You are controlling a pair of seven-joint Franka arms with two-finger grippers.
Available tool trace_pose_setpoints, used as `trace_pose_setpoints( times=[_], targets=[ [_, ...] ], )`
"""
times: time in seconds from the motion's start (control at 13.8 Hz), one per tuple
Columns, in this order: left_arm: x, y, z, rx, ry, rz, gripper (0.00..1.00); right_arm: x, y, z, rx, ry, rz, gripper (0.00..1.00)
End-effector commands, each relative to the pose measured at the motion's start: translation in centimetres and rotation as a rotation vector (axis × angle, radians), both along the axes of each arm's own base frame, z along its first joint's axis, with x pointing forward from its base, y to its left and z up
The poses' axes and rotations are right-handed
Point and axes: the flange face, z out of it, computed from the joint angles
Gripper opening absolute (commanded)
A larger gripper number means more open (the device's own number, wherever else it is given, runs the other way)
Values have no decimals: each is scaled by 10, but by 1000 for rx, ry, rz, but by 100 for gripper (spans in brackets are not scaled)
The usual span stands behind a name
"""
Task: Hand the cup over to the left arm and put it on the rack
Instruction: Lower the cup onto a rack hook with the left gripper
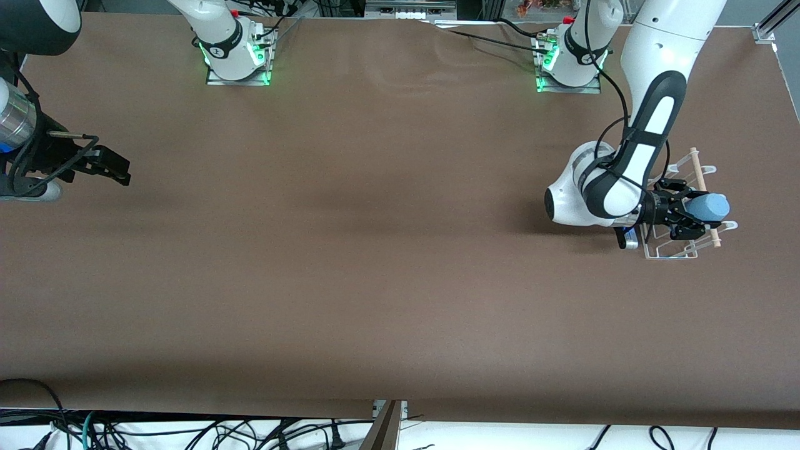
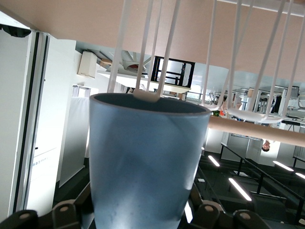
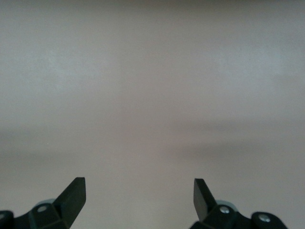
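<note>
I have the cup (image 1: 709,207) clenched upside down in the left end effector (image 1: 682,214), mouth pointing onto the rack (image 1: 682,247) prongs. Right end effector (image 1: 106,167) waits released.

Both arms are glossy white with black joint bands; green lights glow at their bases (image 1: 237,65). Black cables trail along them. The right wrist carries a silver cylinder (image 1: 14,119).

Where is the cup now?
In the front view the cup is upside down in the left gripper, over the rack at the left arm's end of the table.
</note>
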Motion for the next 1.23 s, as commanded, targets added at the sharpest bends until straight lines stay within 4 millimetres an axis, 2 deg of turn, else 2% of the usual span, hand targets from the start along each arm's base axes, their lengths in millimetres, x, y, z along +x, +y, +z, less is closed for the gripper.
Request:
trace_pose_setpoints(
  times=[0.0, 0.22, 0.29, 0.44, 0.73, 0.94, 1.16],
  targets=[
    [2, 1, -1, 16, -3, -33, 10, 0, -2, 3, -1, -8, 15, 100],
    [3, 5, -6, 21, -3, -44, 13, 0, -2, 3, -1, -8, 15, 100],
    [4, 5, -7, 14, -15, -48, 26, 0, -2, 4, 0, -9, 15, 100],
    [4, 4, -8, 13, -17, -49, 100, 0, -2, 4, 0, -9, 15, 100],
    [7, 6, -3, 5, -34, -41, 100, 0, -2, 4, 1, -9, 13, 100],
    [15, 4, 11, -52, -71, 28, 100, 0, -2, 4, -1, -8, 13, 100],
    [29, -7, 43, -214, -148, 217, 100, 0, -2, 4, -1, -8, 14, 100]
  ],
)
